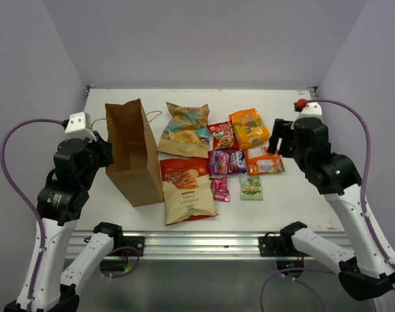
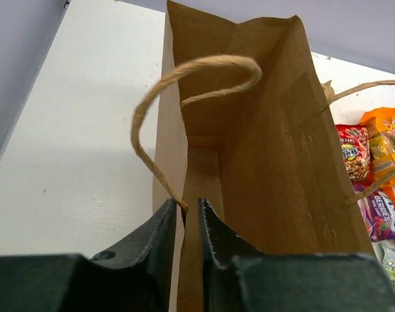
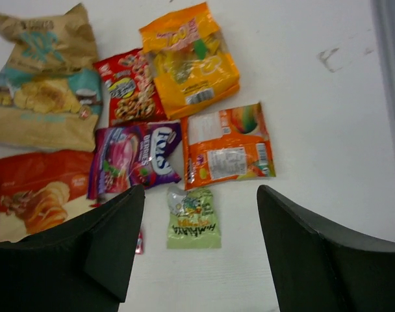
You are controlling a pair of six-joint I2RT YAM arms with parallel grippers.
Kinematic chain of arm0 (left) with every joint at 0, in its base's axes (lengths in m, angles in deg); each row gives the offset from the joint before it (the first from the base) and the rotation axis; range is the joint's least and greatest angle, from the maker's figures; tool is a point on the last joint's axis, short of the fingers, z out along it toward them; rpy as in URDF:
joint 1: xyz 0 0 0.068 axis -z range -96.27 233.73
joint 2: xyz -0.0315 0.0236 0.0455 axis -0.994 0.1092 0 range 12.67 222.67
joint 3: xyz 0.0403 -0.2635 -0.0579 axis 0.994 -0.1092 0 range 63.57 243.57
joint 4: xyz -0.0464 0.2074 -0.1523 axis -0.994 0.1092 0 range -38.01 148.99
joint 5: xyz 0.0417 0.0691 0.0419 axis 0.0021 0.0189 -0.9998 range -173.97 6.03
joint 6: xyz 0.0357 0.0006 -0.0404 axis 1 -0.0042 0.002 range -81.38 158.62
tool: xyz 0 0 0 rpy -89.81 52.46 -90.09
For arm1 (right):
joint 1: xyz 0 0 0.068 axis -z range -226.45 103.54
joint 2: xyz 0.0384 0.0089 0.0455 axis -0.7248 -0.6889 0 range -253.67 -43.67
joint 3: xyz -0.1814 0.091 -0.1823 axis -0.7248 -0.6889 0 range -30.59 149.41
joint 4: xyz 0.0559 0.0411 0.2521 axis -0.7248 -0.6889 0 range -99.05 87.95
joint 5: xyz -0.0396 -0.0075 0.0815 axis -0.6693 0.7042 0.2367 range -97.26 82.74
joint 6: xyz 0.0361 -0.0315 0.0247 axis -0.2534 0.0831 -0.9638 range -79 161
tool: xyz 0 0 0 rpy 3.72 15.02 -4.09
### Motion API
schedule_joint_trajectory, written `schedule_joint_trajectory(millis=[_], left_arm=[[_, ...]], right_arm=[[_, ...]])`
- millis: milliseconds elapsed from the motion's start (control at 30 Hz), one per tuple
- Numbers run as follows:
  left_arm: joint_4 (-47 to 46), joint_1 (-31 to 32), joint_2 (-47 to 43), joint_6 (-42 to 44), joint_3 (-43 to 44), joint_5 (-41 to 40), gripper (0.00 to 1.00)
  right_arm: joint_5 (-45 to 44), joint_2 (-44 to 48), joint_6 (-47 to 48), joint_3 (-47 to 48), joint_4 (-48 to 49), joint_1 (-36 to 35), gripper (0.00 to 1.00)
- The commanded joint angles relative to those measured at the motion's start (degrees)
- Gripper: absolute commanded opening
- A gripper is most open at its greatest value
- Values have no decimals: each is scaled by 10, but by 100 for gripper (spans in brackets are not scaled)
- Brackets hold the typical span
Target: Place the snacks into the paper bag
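Observation:
The brown paper bag stands upright and open at the left of the table. My left gripper straddles the bag's near rim by a handle's root, its jaws narrowly apart and not pinching the paper. The snacks lie flat to the right of the bag: a tan-blue chip bag, an orange-cream chip bag, and red, yellow-orange, purple, orange, green and pink packets. My right gripper hovers open up and to the right of the green packet, holding nothing.
The white table ends at a metal rail along its near edge. Grey walls close in the back and both sides. The bag's twisted handle arches up just past my left fingers.

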Motion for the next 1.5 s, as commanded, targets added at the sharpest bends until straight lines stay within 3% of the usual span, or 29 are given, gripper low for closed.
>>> schedule_joint_trajectory(millis=[0,33,133,267,633,1200,1233,1333,1367,1400,1467], left_arm=[[1,3,5,-1,-6,-2,20],[1,3,6,-1,-7,-2,16],[0,3,10,-1,-14,2,1],[-8,3,5,0,-26,11,0],[-17,3,2,6,-39,12,0],[-28,3,-19,16,-46,4,0],[-29,3,-20,15,-46,6,0],[-35,3,-22,19,-47,9,0],[-40,3,-22,20,-47,11,0],[-42,4,-23,20,-47,15,0],[-49,3,-24,21,-47,15,0]], right_arm=[[157,0,4,-50,54,1,73],[225,-1,-2,-81,69,1,74],[306,-2,-33,-160,138,0,75],[359,2,-79,-239,206,-34,75],[325,-41,-187,-361,350,-177,69],[332,-245,-219,-400,519,-232,61],[335,-252,-220,-401,534,-237,54],[340,-281,-224,-400,554,-244,22],[340,-288,-224,-400,556,-246,6],[335,-290,-224,-399,557,-248,0],[332,-290,-221,-400,555,-248,0]])
